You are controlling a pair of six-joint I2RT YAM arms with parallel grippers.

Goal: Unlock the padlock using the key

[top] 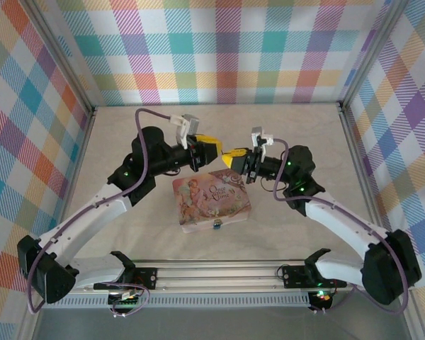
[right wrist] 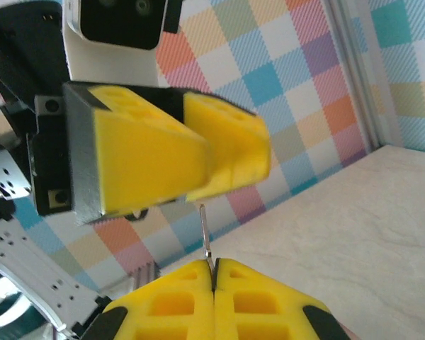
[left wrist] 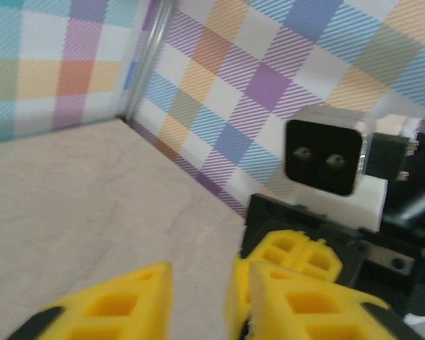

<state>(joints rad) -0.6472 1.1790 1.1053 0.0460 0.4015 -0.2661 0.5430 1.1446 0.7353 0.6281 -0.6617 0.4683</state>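
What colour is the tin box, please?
The tin box is pink, clearest in the top external view.

1. Top view: left arm (top: 92,212) rises from lower left to centre, and left gripper (top: 211,147) points right.
2. Right arm (top: 340,227) rises from lower right, and right gripper (top: 234,157) points left, tip to tip with the left one.
3. Left wrist view: left fingers (left wrist: 106,304) are parted.
4. Right wrist view: right fingers (right wrist: 255,297) are pressed together, pinching a thin key (right wrist: 206,234).

Bright, even, diffuse light with only faint shadows. The top view is sharp; the left wrist view is soft, the left gripper (left wrist: 202,297) at 6 o'clock blurriest.
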